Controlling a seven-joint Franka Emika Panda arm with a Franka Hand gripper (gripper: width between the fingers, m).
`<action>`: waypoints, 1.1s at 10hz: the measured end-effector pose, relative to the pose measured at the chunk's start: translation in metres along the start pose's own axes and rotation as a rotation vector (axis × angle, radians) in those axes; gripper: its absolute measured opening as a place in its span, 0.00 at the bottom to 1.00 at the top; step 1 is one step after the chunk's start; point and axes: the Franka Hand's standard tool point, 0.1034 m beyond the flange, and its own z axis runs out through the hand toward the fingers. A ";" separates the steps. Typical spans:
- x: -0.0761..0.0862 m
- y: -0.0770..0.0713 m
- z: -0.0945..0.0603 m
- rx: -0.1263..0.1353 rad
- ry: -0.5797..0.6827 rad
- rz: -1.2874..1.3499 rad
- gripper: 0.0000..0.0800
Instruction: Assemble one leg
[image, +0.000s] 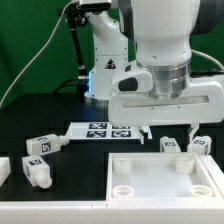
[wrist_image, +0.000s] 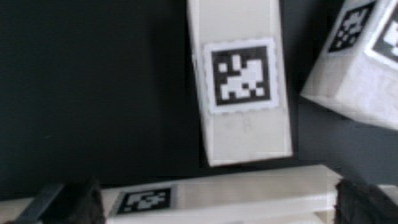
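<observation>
A black table (image: 60, 200) stands before a green backdrop (image: 30, 40). Each leg is a short, chunky white post with black-and-white square tags. Four show. At the left lie the first leg (image: 38, 147) and, nearer, the second leg (image: 38, 172). One marker board (image: 100, 128) lies mid-table. At the right, the third leg (image: 170, 146) and fourth leg (image: 200, 145) sit just beyond the one white tabletop (image: 150, 205). The gripper (image: 170, 130) hangs near that pair, fingers spread wide and holding nothing.
</observation>
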 end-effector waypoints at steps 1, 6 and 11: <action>-0.005 -0.002 -0.002 -0.013 -0.107 0.019 0.81; -0.007 -0.002 0.005 -0.015 -0.435 -0.003 0.81; -0.005 -0.001 0.013 -0.022 -0.635 -0.013 0.81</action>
